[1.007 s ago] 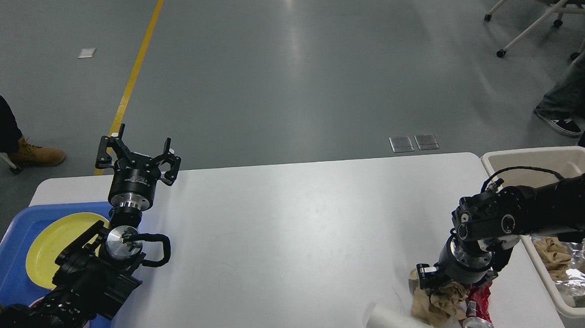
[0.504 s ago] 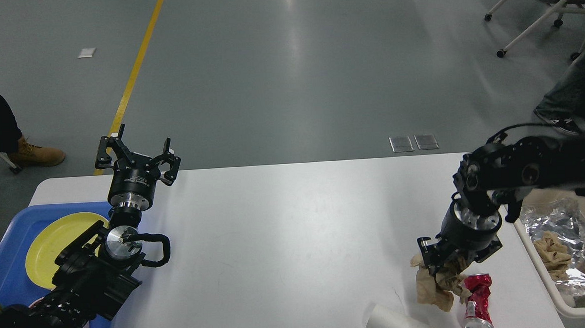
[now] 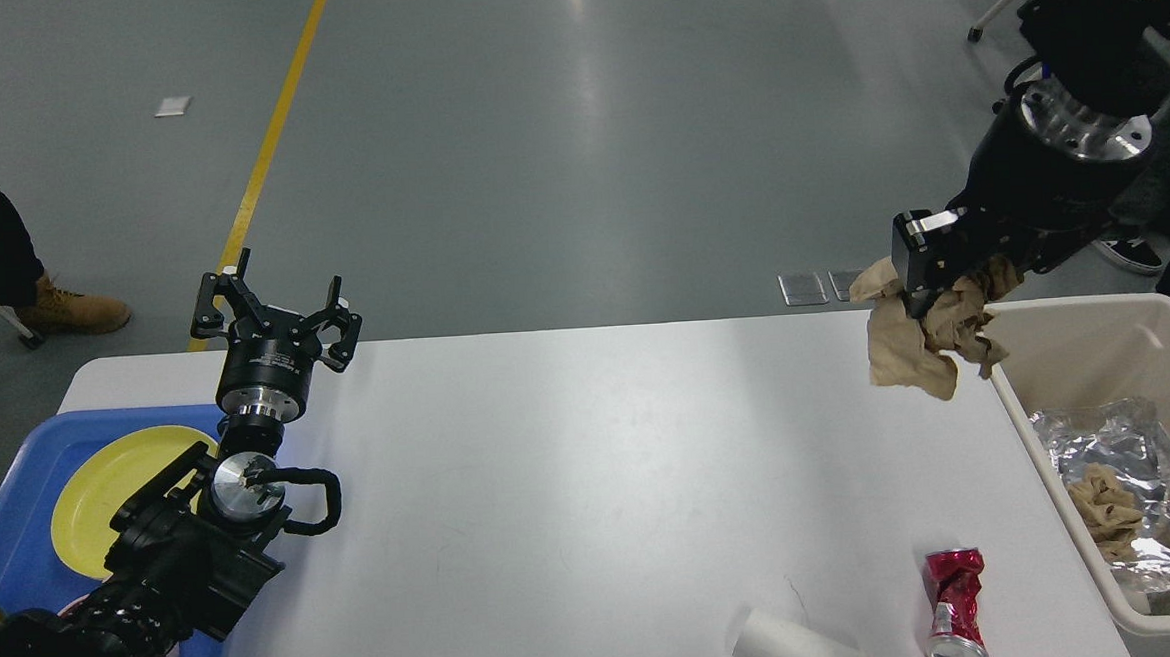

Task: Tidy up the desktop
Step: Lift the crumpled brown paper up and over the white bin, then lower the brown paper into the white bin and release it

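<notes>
desktop (image 3: 571,449) below; right end effector (image 3: 953,274) clenches brown paper (image 3: 912,351), left end effector (image 3: 279,309) spread.

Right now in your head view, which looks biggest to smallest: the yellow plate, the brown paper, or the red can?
1. Yellow plate, though your left arm hides part.
2. Crumpled brown paper, lifted nearer the camera, so unsure.
3. Crushed red can.

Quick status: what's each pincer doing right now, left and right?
Left pincer: open, holding nothing.
Right pincer: closed on crumpled brown paper, lifted beside the beige bin.
</notes>
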Robot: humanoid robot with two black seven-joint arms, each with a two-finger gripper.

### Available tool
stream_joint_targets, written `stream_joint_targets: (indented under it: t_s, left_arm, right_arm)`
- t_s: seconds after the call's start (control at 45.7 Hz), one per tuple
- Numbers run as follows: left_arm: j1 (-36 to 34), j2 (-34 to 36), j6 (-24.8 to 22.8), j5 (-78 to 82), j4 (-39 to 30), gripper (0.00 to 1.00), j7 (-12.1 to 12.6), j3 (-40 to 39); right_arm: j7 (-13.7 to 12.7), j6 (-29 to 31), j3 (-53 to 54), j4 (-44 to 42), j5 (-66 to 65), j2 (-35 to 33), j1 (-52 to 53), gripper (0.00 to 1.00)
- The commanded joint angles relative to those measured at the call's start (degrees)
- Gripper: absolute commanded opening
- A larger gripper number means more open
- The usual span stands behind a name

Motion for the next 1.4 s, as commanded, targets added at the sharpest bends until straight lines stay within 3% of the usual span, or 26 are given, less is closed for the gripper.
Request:
stream_joint_targets:
  t_s: [0.0, 0.394, 0.591, 0.854, 1.073, 1.248, 1.379]
  left_arm:
    - [0.0, 0.0, 0.0, 0.0, 0.0, 0.96, 0.0, 0.0]
    - [0.0, 0.0, 0.0, 0.0, 0.0, 0.96, 0.0, 0.0]
    - [0.0, 0.0, 0.0, 0.0, 0.0, 0.96, 0.0, 0.0]
    - [0.0, 0.0, 0.0, 0.0, 0.0, 0.96, 0.0, 0.0]
    - [0.0, 0.0, 0.0, 0.0, 0.0, 0.96, 0.0, 0.0]
    - [0.0, 0.0, 0.0, 0.0, 0.0, 0.96, 0.0, 0.0]
    - [0.0, 0.0, 0.0, 0.0, 0.0, 0.96, 0.0, 0.0]
  right_arm:
    - [-0.1, 0.0, -0.5, -0.2, 0.0, 0.3, 2.7, 0.0]
    - [-0.3, 0.0, -1.5, -1.2, -0.9, -0.3, 5.8, 0.0]
    - [-0.4, 0.0, -9.1, -13.0, -1.8, -1.6, 3.3, 0.0]
    - [-0.7, 0.0, -13.9, -37.0, -8.3, -6.3, -19.5, 0.0]
    - [-0.6, 0.0, -13.9, -48.2, -9.1, -6.5, -43.9, 0.0]
    - [-0.6, -17.2, -13.6, -49.0, -9.2, -6.1, -56.9, 0.0]
    - [-0.6, -25.2, -13.6, -49.0, -9.1, -4.8, -63.6, 0.0]
